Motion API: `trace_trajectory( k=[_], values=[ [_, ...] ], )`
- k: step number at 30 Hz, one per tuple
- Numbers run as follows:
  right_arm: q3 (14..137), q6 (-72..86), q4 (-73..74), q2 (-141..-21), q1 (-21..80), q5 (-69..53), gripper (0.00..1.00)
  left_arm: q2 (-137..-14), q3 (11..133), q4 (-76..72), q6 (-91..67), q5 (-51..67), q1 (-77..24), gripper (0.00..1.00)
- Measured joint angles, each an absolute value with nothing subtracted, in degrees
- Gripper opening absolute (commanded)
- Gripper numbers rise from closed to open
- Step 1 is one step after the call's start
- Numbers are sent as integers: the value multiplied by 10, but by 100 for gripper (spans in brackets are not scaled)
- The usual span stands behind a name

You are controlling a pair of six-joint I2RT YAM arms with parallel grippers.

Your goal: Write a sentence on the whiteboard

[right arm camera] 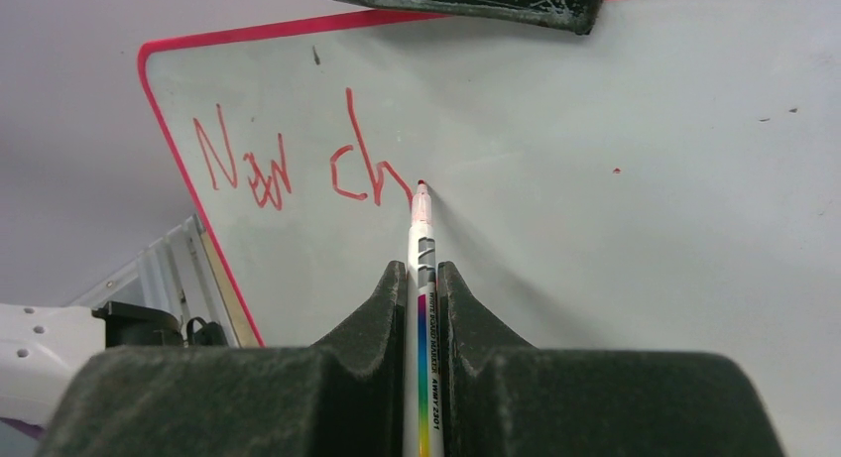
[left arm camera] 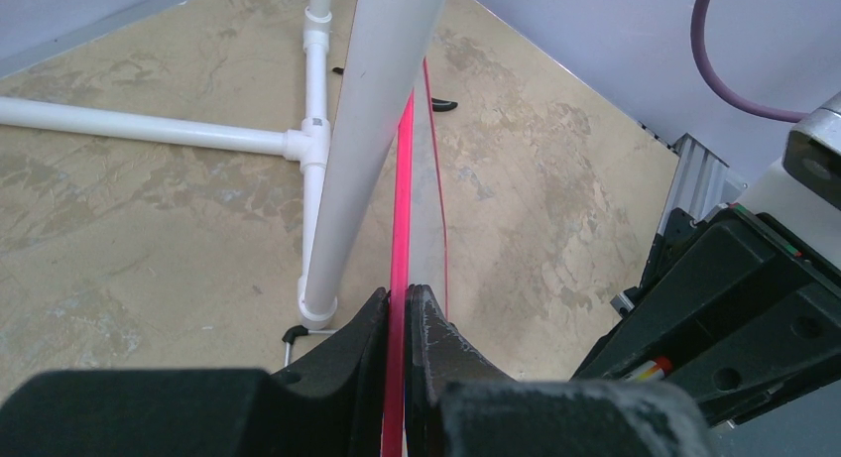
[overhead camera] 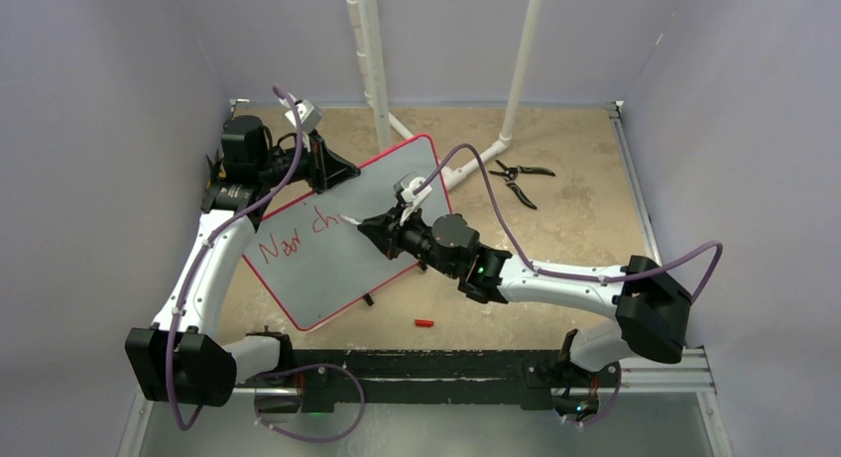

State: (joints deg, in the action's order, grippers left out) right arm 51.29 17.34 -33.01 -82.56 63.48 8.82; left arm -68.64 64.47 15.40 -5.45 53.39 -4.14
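Grippers do two jobs here. The left gripper [left arm camera: 399, 298] is clamped on the thin red rim of the whiteboard [overhead camera: 327, 269]. I think that is to hold the board steady so it does not slide while it is written on. The right gripper [right arm camera: 421, 269] is squeezed tight around a white marker [right arm camera: 421, 244] with a rainbow stripe. The marker sticks straight out between the fingers, so its red tip can press on the board like a pencil. The tip touches the board right at the end of the last letter.

The whiteboard sits on the desk [overhead camera: 565, 239], a bit left of the middle, turned at a slant between the two arms. It is pale grey with round corners. The sentence [right arm camera: 268, 174] is not finished. It says "New ch" in thin, wobbly red letters near one corner. Most of the board is bare. A little red cap [overhead camera: 424, 322] lies on the desk near the board's closest edge.
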Motion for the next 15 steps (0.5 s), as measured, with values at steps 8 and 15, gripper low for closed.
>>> trace_trajectory(
  k=[8, 15],
  values=[
    [514, 177, -331, -832, 626, 88, 0, -687, 645, 153, -54, 534, -41, 0],
    [517, 168, -337, -834, 622, 77, 0, -687, 645, 153, -54, 534, -41, 0]
  ],
)
